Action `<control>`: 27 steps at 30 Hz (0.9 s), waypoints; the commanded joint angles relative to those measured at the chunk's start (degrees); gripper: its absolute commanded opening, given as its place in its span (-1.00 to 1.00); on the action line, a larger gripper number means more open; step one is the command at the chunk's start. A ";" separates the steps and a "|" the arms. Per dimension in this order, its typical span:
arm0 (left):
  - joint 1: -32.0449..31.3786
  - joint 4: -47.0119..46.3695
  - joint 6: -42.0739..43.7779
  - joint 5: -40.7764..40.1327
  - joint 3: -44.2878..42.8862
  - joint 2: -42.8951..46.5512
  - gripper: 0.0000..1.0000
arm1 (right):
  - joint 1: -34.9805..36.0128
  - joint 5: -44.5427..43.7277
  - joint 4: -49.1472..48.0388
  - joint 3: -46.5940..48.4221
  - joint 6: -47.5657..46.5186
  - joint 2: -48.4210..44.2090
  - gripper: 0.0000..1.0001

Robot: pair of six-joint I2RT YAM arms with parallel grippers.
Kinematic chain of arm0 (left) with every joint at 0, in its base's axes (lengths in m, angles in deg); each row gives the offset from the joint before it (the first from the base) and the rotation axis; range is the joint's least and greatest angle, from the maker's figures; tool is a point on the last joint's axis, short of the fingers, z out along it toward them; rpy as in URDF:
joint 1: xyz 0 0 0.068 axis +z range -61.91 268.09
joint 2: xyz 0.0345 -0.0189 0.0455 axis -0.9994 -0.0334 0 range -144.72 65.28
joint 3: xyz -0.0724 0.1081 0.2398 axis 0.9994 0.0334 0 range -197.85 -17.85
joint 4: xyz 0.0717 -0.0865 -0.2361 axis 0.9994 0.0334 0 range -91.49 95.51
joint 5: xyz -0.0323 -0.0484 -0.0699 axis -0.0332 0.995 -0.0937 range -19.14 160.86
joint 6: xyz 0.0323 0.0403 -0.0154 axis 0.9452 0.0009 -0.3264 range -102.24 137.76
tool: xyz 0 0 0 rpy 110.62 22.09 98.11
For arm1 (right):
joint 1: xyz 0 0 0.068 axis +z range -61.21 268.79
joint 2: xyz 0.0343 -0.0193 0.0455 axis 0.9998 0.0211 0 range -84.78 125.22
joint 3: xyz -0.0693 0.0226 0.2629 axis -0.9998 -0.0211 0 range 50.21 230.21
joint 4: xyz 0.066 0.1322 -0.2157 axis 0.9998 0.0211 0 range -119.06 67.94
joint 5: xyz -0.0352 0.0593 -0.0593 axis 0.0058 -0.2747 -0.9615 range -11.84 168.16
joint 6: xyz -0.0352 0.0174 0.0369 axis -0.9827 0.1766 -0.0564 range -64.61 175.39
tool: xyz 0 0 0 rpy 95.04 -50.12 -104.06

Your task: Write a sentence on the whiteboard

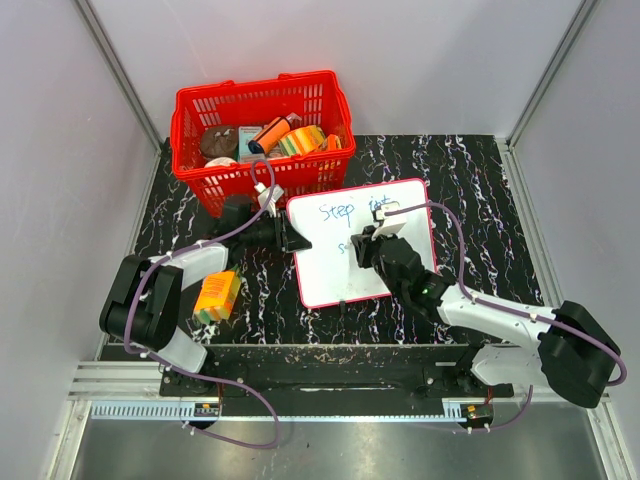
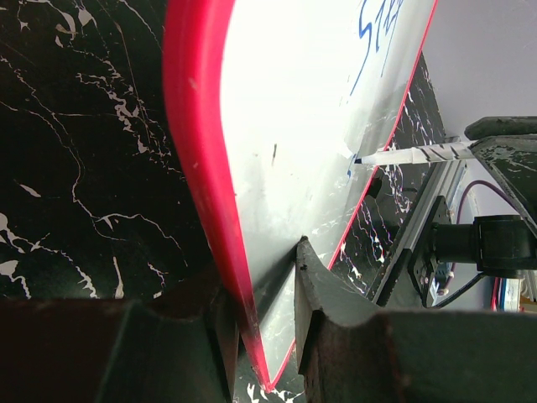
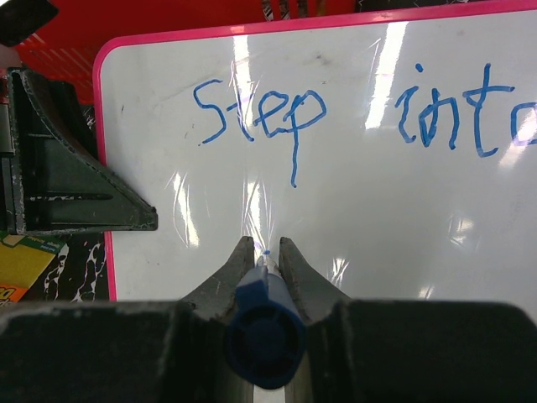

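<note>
Right claw (image 3: pixel 261 245) clamps a blue marker (image 3: pixel 264 336) tip-down on the whiteboard (image 3: pixel 377 218); left claw (image 2: pixel 264 277) pinches its edge.

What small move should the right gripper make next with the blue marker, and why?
Probably draw the next word's first stroke, moving gently rightward. The right gripper holds the blue marker with its tip at the flat red-framed white board, on blank space below the blue handwritten words "Step into"; the left gripper clamps the board's edge, steadying it.
</note>
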 commanded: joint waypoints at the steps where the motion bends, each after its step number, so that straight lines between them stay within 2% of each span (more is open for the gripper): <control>1: -1.29 5.45 10.05 -13.56 0.95 -3.03 -1.00 | -0.18 -0.37 1.32 -0.88 0.32 -0.67 -1.00; 21: -1.29 5.45 10.05 -13.56 0.77 -3.21 -1.00 | -0.19 0.42 4.49 -1.06 -0.39 -1.56 -1.00; 27: -1.29 5.46 10.05 -13.56 0.86 -3.03 -1.00 | -0.18 -2.03 5.45 -0.71 -0.82 -1.82 -1.00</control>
